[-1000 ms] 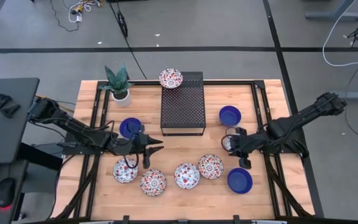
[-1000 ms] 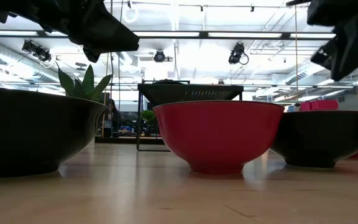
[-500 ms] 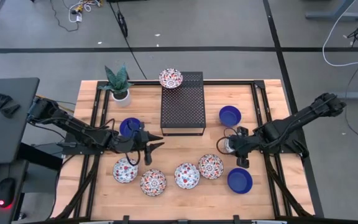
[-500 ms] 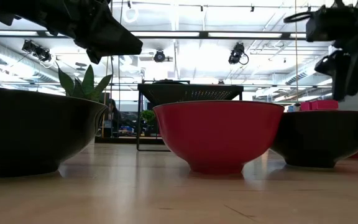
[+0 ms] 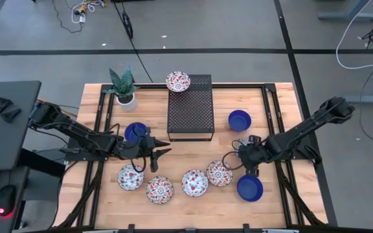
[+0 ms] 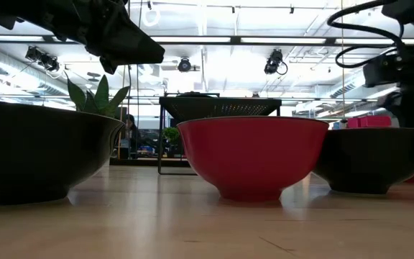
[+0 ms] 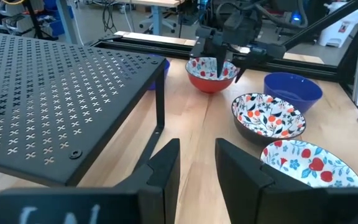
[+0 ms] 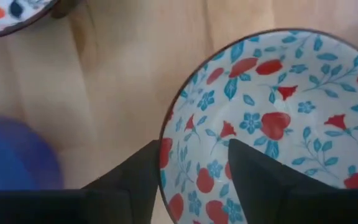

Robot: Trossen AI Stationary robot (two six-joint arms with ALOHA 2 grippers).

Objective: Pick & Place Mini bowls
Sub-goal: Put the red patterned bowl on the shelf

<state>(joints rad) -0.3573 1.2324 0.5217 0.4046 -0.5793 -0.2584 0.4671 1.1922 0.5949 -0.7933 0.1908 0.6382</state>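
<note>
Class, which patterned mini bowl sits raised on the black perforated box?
The floral bowl on the box's back corner; the other patterned bowls rest on the wooden table.

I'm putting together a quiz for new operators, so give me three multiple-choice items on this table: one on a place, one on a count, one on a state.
1. Where does the patterned bowl nearest the plant sit?
A. on top of the black box
B. inside a blue bowl
C. on the floor

2. How many solid blue bowls are on the table?
A. one
B. three
C. five

3. How is the right claw set?
A. open, a finger on either side of the red-flowered bowl rim
B. shut on a blue bowl
C. shut on the plant

Answers: 1 A, the high view shows it on the box's far corner. 2 B, the high view shows three, all apart from each other. 3 A, the right wrist view shows the rim between spread fingers.
</note>
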